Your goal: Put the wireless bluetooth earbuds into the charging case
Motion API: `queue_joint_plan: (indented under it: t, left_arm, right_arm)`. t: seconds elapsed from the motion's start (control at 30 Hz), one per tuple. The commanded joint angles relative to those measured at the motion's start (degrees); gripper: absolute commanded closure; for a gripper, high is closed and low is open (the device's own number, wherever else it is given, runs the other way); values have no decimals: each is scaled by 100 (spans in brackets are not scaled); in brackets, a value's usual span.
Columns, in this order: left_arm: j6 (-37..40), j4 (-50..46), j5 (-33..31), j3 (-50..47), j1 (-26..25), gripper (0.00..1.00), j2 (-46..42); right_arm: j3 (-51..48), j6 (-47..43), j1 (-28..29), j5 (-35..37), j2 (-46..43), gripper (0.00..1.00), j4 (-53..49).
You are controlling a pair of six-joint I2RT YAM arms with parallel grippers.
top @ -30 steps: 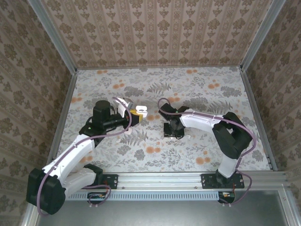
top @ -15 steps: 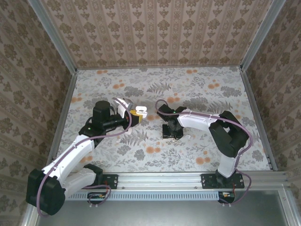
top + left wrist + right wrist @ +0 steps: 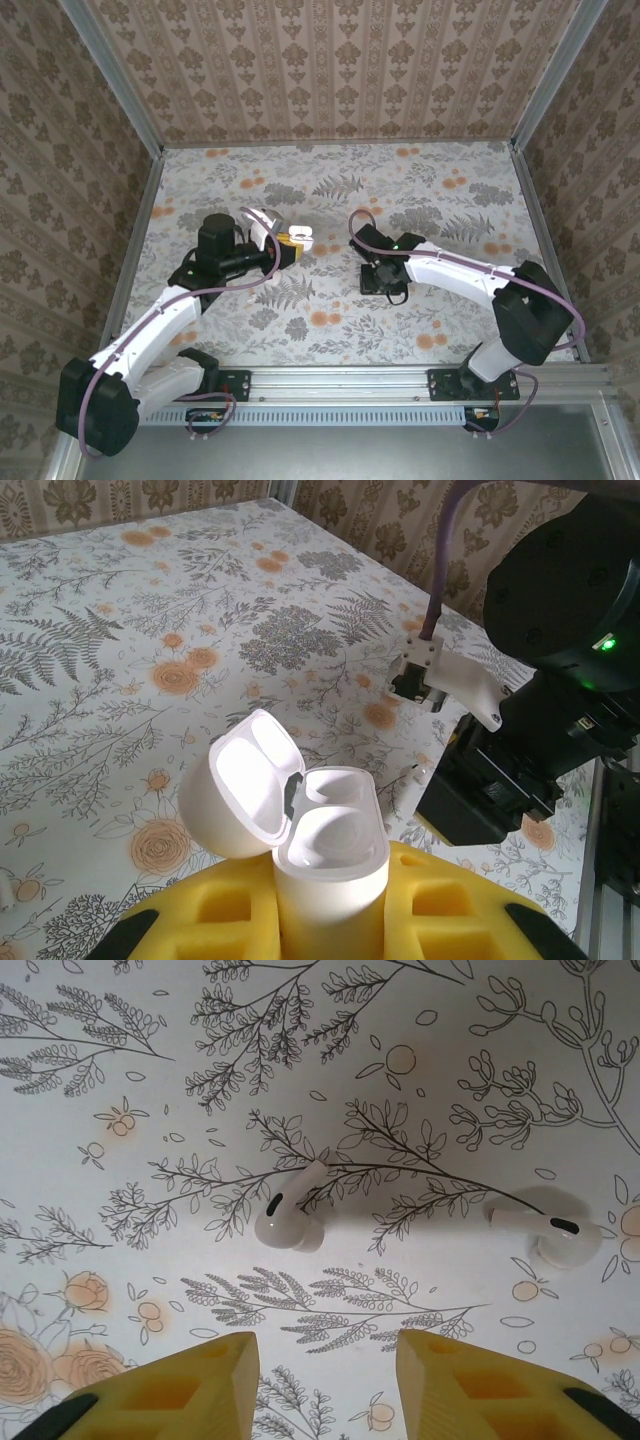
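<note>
the right gripper [image 3: 325, 1355] hangs spread and empty just above one tiny white plastic earbud [image 3: 290, 1215], its twin [image 3: 555, 1235] lying apart on the floral-patterned tabletop [image 3: 120, 1020]; smooth and rounded, the bud could roll or squirt away if the yellow foam pads [image 3: 190, 1380] close off-centre. further out, the left gripper [image 3: 330, 920] clamps the open white hinged charging case [image 3: 330, 830] upright, so a crooked pinch may misalign stem and socket.

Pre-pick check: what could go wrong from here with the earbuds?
One earbud lies flat on the table; the open right pincer's blunt foam fingers may push it, not pinch it. The other earbud lies close by and might get knocked. The left pincer's charging case has small wells: misalignment possible.
</note>
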Motion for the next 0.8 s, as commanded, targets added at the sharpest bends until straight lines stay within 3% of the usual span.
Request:
queue_joint_plan:
  t: [0.0,0.3,0.77]
  left_arm:
    - [74,15,115,17,22,100,-12]
    - [36,0,69,-54,23,100,-152]
    - [95,-84,34,-75,23,100,-215]
  right_arm:
    - [-64,-402,92,185,22,60,192]
    - [436,-1441,672,1143,672,62,-80]
    - [919,-1698,834,1621,1489,66,-278]
